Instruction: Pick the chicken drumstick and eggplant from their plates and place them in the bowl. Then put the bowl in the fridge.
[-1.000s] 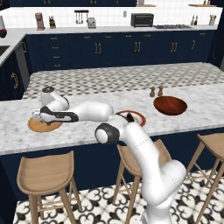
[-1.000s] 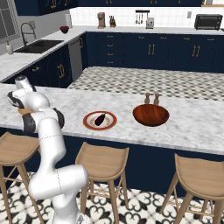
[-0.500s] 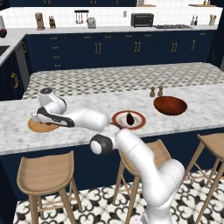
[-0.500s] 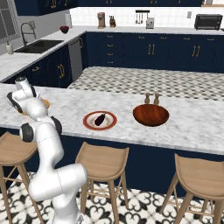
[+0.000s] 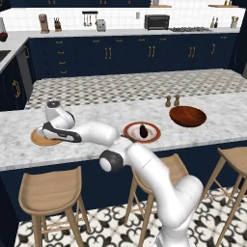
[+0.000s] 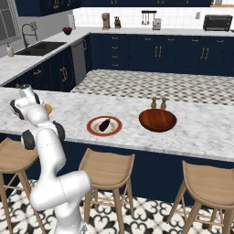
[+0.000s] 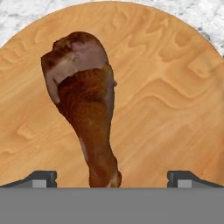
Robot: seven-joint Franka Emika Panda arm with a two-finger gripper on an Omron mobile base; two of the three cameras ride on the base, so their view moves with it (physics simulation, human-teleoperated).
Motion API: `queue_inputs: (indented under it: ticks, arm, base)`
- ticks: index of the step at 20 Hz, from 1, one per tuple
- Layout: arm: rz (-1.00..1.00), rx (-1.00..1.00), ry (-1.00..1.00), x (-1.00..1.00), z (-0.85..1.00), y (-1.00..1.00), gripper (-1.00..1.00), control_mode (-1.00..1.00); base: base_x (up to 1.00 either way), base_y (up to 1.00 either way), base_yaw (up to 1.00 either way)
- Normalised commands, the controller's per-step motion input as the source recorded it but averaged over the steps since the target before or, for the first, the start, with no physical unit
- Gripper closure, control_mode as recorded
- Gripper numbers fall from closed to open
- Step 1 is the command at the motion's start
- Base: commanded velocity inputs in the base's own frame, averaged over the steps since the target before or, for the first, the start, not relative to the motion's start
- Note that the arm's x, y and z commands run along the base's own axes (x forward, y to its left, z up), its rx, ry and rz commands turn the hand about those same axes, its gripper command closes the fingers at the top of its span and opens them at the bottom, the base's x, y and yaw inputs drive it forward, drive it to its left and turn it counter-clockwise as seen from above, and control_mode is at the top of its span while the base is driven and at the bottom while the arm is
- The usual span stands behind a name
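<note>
The chicken drumstick lies on the plain orange-tan plate, bulbous end away from the hand. My gripper hangs open right above it, a fingertip on either side of the thin bone end, not touching it. On the island my hand covers most of that plate at the left. The dark eggplant rests on the red-rimmed plate in the middle. To the right stands the reddish-brown bowl, holding nothing. The fridge is out of view.
Two small wooden shakers stand just behind the bowl. Wooden stools line the island's near side. Behind the island run navy cabinets, with a sink at the left and a toaster oven on the back counter.
My hand has sunk lower over the orange-tan plate and the elbow has dropped toward the island's front edge. Plates, eggplant and bowl have not moved.
</note>
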Motion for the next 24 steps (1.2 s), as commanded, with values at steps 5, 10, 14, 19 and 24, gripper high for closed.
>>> queue_inputs:
  ticks: [5,10,14,19,24]
  arm:
    - [0.00,0.00,0.00,0.10,-0.06,0.05,-1.00,-1.00]
    - [0.00,0.00,0.00,0.13,0.00,0.13,-1.00,-1.00]
    - [0.00,0.00,0.00,0.14,-0.02,0.13,-1.00,-1.00]
    - [0.00,-0.01,0.00,0.08,-0.18,0.14,1.00,-1.00]
    - [0.00,0.00,0.00,0.00,-0.44,0.04,1.00,-1.00]
  base:
    - [0.00,0.00,0.00]
    - [0.00,0.00,0.00]
    - [0.00,0.00,0.00]
    - [0.00,0.00,0.00]
    - [0.00,0.00,0.00]
